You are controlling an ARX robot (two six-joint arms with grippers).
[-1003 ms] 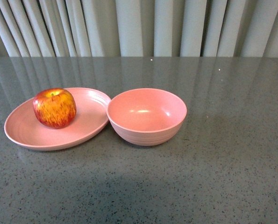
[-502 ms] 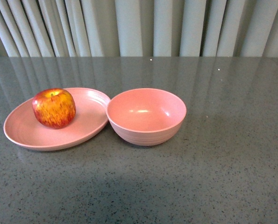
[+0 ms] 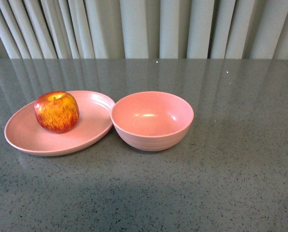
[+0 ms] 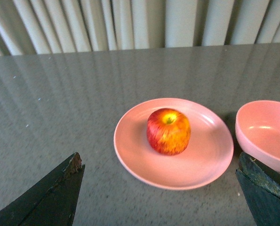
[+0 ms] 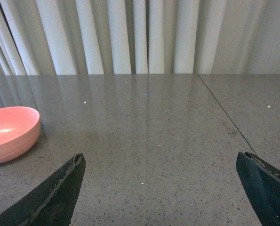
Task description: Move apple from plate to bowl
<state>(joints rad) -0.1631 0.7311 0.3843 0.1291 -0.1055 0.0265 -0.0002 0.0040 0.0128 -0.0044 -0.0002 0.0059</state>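
A red apple [image 3: 56,111] with yellow-orange streaks sits upright on the shallow pink plate [image 3: 27,137] at the left of the table. The deep pink bowl [image 3: 152,121] stands empty just right of the plate, its rim touching it. Neither arm shows in the front view. In the left wrist view my left gripper [image 4: 161,162] is open and empty, short of the plate [image 4: 201,165], with the apple [image 4: 168,131] ahead and the bowl [image 4: 264,134] to one side. In the right wrist view my right gripper [image 5: 161,162] is open and empty over bare table, the bowl [image 5: 10,134] off to one side.
The grey speckled table [image 3: 231,183] runs back to pale pleated curtains [image 3: 144,29]. A thin seam [image 5: 224,110] crosses the tabletop in the right wrist view.
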